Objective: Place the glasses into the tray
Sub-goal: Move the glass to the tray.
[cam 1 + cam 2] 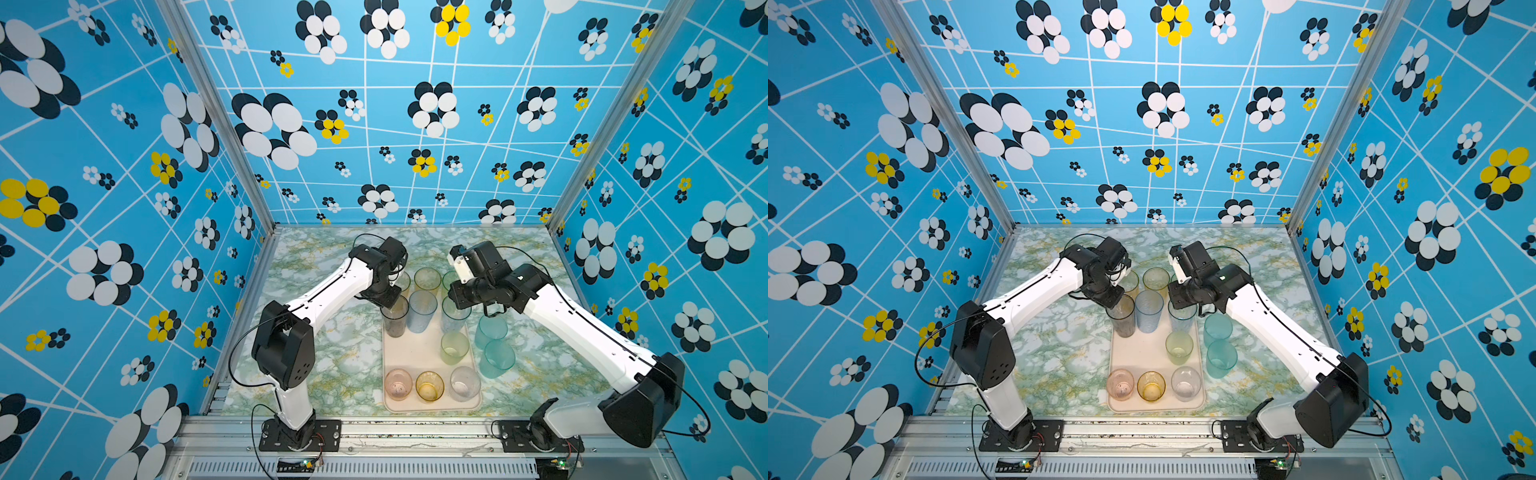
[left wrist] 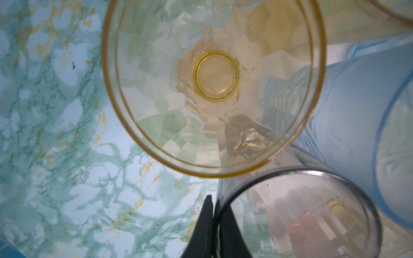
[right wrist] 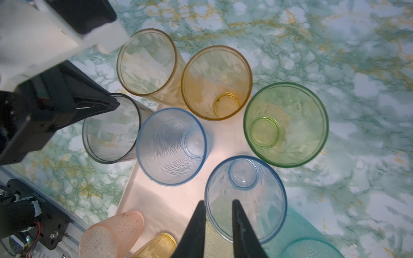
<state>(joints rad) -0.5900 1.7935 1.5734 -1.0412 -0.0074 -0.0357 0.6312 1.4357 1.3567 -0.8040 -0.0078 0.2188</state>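
Grey translucent tumbler (image 2: pixel 301 214), rim pinched in left pincer (image 2: pixel 214 201), right pincer (image 3: pixel 218 202) parted above rim of faceted blue tumbler (image 3: pixel 250 196)

Right gripper (image 3: pixel 218 201) is above the blue-rimmed tumbler (image 3: pixel 254 201) on the tray (image 3: pixel 161 201), jaws apart. Left gripper (image 3: pixel 115 104) pinches the rim of the grey tumbler (image 3: pixel 109 136), just beside a frosted blue tumbler (image 3: pixel 172 147).

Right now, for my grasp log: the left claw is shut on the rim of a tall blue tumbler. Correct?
Not blue: the left claw is shut on the rim of the tall grey tumbler, as the left wrist view shows; a blue tumbler stands beside it.
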